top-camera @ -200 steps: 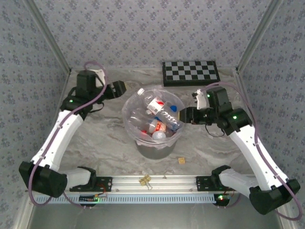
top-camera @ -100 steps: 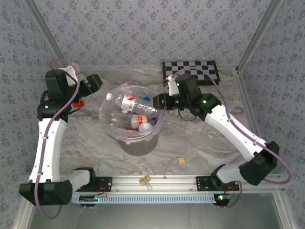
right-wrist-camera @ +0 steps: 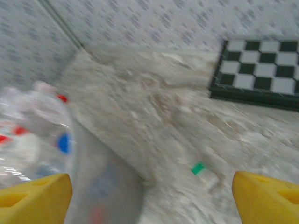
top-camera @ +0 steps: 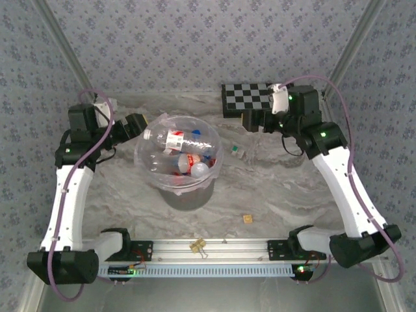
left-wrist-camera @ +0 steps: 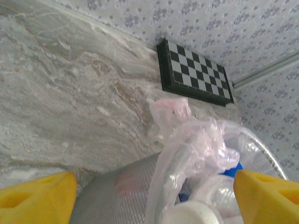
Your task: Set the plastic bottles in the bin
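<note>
Bottles (top-camera: 177,139) – clear glossy plastic; bin (top-camera: 192,199) wall matt, liner (left-wrist-camera: 196,140) thin crinkled film; table (top-camera: 279,195) smooth, marbled.

No writing can be read; print on the plastic bottles (top-camera: 177,139) is too small to make out.

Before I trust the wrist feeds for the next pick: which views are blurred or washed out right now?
Right wrist: heavy motion blur, with the chequered board and the bin both soft. Left wrist: table and board fairly sharp, but the bag sits close and looks hazy. Top external: sharp and evenly lit, with a soft shadow at the bin's base.
</note>
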Controlling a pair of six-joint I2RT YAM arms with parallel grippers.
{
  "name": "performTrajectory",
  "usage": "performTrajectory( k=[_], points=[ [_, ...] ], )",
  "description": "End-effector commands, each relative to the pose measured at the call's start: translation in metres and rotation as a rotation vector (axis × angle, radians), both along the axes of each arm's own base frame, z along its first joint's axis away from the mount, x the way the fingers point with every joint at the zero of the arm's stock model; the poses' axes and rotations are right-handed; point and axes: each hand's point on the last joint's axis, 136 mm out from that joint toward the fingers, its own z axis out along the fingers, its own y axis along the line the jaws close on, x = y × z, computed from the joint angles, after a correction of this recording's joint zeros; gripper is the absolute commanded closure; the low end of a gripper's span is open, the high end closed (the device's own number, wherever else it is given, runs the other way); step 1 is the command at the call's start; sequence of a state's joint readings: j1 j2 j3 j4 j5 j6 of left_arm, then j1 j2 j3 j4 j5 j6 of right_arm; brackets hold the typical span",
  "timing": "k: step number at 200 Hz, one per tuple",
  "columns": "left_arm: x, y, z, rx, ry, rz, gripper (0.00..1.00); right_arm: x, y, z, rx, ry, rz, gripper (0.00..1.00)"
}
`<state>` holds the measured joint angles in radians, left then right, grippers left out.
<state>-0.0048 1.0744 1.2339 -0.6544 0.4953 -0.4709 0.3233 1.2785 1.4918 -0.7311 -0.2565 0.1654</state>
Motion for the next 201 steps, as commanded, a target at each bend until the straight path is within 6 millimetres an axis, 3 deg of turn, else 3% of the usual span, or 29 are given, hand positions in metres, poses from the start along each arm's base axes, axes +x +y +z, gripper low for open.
performTrajectory(
  k=[1,27,58,88,117,158,187,201],
  points=[
    [-0.020,-0.012,0.004,0.003,-0.016,-0.073,0.12,0.014,-0.004,-0.085,-0.198,0.175,0.097,0.06],
    [-0.029,-0.016,-0.008,0.035,0.014,-0.086,0.12,0.031,0.014,-0.129,-0.261,0.243,0.217,0.03],
    [-0.030,-0.014,-0.024,0.040,0.066,-0.069,0.22,0.047,0.044,-0.173,-0.291,0.306,0.327,0.02],
    [-0.029,-0.017,-0.026,0.027,0.072,-0.069,0.29,0.051,0.075,-0.212,-0.299,0.405,0.385,0.04],
    [-0.029,-0.019,-0.024,0.019,0.068,-0.074,0.33,0.054,0.085,-0.245,-0.324,0.477,0.392,0.05],
    [-0.028,-0.022,-0.025,0.010,0.068,-0.082,0.37,0.063,0.085,-0.279,-0.365,0.518,0.352,0.10],
    [-0.025,-0.024,-0.026,0.011,0.072,-0.086,0.38,0.070,0.083,-0.283,-0.382,0.508,0.320,0.12],
    [-0.023,-0.025,-0.027,0.008,0.074,-0.087,0.39,0.075,0.079,-0.286,-0.404,0.505,0.292,0.07]
  ],
)
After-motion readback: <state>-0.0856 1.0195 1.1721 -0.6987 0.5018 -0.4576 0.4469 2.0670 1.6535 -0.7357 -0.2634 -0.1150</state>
